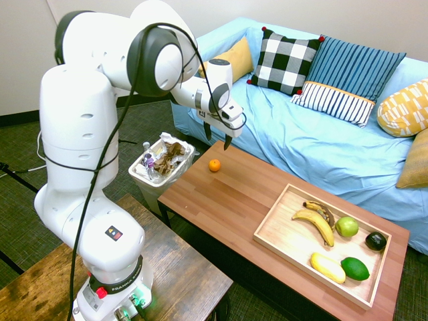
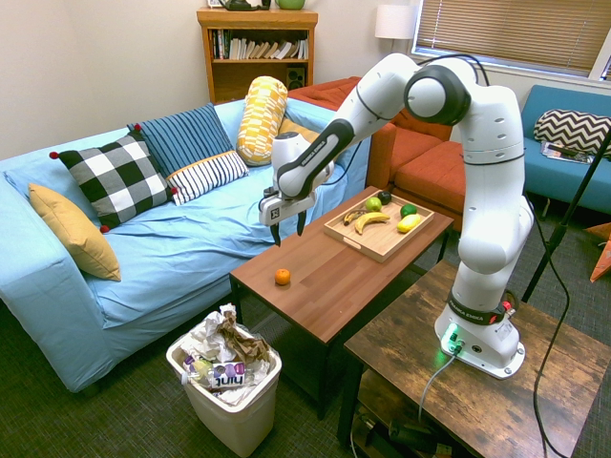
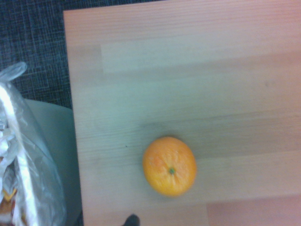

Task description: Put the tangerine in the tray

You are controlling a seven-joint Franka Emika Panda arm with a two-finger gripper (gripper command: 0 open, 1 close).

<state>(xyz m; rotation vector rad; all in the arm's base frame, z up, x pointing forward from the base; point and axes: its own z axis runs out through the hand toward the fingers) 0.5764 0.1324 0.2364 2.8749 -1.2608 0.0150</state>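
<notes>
At the left of the first exterior view, a big white robot arm point(image 1: 80, 120) stands on a dark brown wooden table point(image 1: 180, 267). I can read "FRANKA" on the black band point(image 1: 124, 281) near its bottom. Next comes a white plastic bin point(image 1: 157, 180), full of crumpled paper and with a see-through bag over its rim. It is close by the end of the low reddish-brown wooden table point(image 1: 234, 200). A clear bottle point(image 2: 227, 375) in the bin says "hint" in the second exterior view.

The small round orange tangerine point(image 1: 214, 165) sits on the low table, near the end by the bin. Bare wood goes all around it, so its sides have some room. The claw point(image 1: 218, 136) hangs above that end of the table, on the sofa side, with its two dark fingers spread apart. It is not touching the tangerine.

Then a wide strip of bare wood runs right to the pale wooden tray point(image 1: 267, 227), which has low edges. In the tray are a spotty brown banana point(image 1: 321, 210), a yellow banana point(image 1: 317, 224), a yellow lemon-like fruit point(image 1: 328, 267), a green apple point(image 1: 346, 227), a dark green lime-like fruit point(image 1: 355, 269) and a nearly black avocado point(image 1: 376, 241). Behind the low table is a sofa with a light blue cover point(image 1: 294, 147) and pillows.
</notes>
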